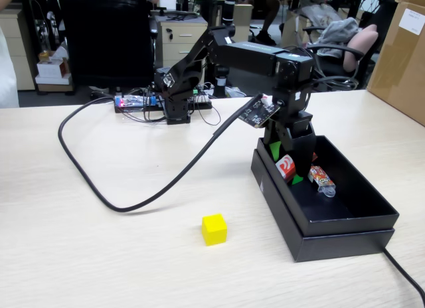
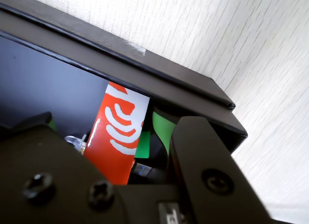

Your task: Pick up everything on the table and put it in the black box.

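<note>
fixed view: your gripper (image 1: 297,167) is down inside the black box (image 1: 345,223), red block (image 1: 287,168) and a bit of green cube (image 1: 275,149) right beside it, yellow cube (image 1: 214,229) well off on the table (image 1: 99,255). wrist view: red block (image 2: 115,134) sits between the jaws, green cube (image 2: 163,130) next to it; can't tell if you've actually got a grip.

Behind the pale wood table (image 1: 99,208) stand grey drawer cabinets (image 1: 180,42), office chairs (image 1: 335,52) and a brown carton (image 1: 402,56).

Pale wood-grain table (image 1: 99,255), yellow cube (image 1: 214,229), black box (image 1: 345,231), looping black cable (image 1: 133,202)
</note>
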`<state>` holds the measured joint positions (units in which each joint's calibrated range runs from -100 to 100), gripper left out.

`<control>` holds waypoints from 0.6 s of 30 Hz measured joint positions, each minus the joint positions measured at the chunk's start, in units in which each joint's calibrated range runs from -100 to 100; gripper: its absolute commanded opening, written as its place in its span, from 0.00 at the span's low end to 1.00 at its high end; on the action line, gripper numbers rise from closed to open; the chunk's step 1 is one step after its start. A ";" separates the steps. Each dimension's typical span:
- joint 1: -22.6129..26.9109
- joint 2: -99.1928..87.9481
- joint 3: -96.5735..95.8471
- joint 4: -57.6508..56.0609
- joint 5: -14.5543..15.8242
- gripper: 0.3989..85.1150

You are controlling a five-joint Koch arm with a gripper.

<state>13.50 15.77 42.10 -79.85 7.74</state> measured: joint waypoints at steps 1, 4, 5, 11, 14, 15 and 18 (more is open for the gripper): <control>-0.10 -0.25 0.00 0.00 -0.10 0.47; -0.78 -3.42 -0.09 0.00 -0.15 0.47; -1.22 -5.07 0.27 0.00 -0.15 0.47; -5.91 -17.48 6.48 -0.16 -0.34 0.50; -8.60 -19.76 5.21 -0.16 -1.56 0.53; -9.52 -19.76 2.92 -0.25 -1.95 0.54; -13.33 -17.99 -1.83 -0.25 -3.66 0.54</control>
<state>0.17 -2.22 40.27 -80.10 4.08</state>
